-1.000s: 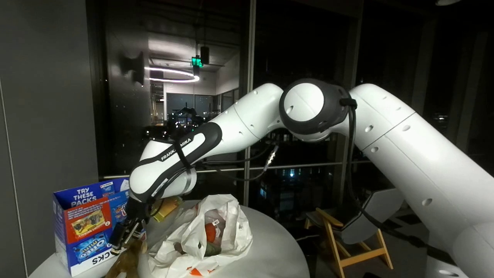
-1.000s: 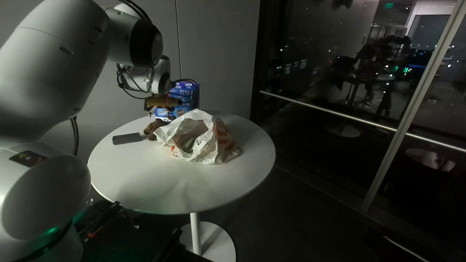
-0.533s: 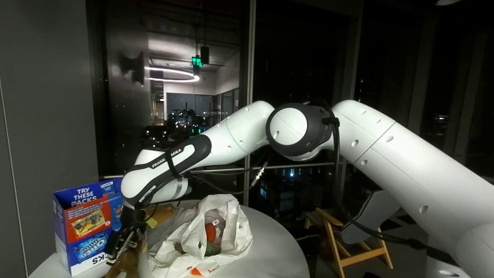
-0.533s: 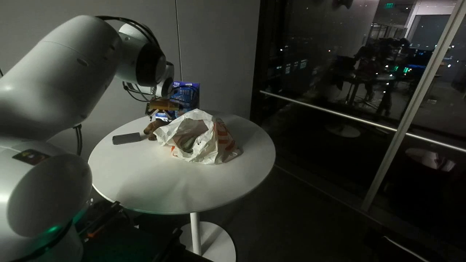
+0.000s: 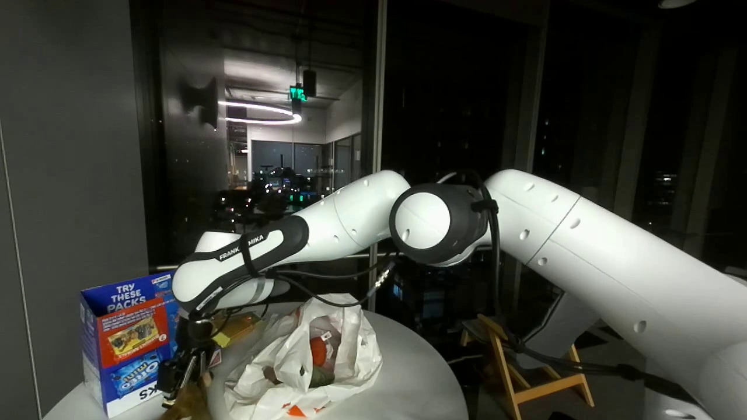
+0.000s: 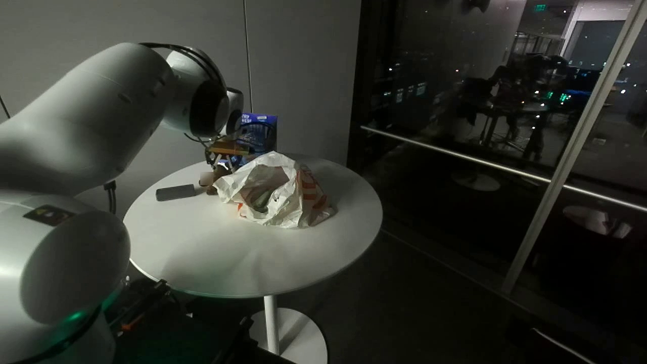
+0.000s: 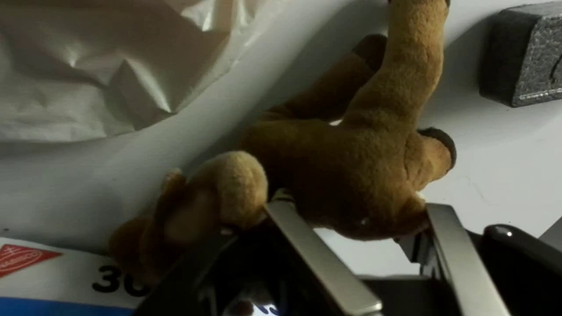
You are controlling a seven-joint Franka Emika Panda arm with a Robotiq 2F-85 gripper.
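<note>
Gripper (image 7: 358, 208): pointing down over the table, its fingers (image 7: 322, 259) part-way apart, one on the eight o'clock side and one on the four o'clock side of the soft brown toy; the four o'clock finger looks to be touching it, but whether the two grip it I cannot tell
Plush animal (image 7: 351, 158): brown, lying on the table between the fingers, dark-ended legs towards twelve, one and three o'clock in the wrist view, a paler rounded part towards half past eight
White bag (image 5: 359, 350): crumpled, mouth open, a red-orange item (image 5: 318, 351) and a green item (image 5: 322, 376) inside; at ten o'clock from the gripper in the wrist view, near the plush animal but apart from it
Snack box (image 5: 131, 350): blue, upright, printed TRY THESE PACKS, at about ten o'clock from the gripper in an exterior view
Grey block (image 7: 538, 52): lying between one and two o'clock from the gripper in the wrist view
Round table (image 6: 242, 263): white, on a single column (image 6: 272, 326)
Chair (image 5: 505, 373): wood-framed, beyond the table, at three o'clock from the bag in an exterior view
</note>
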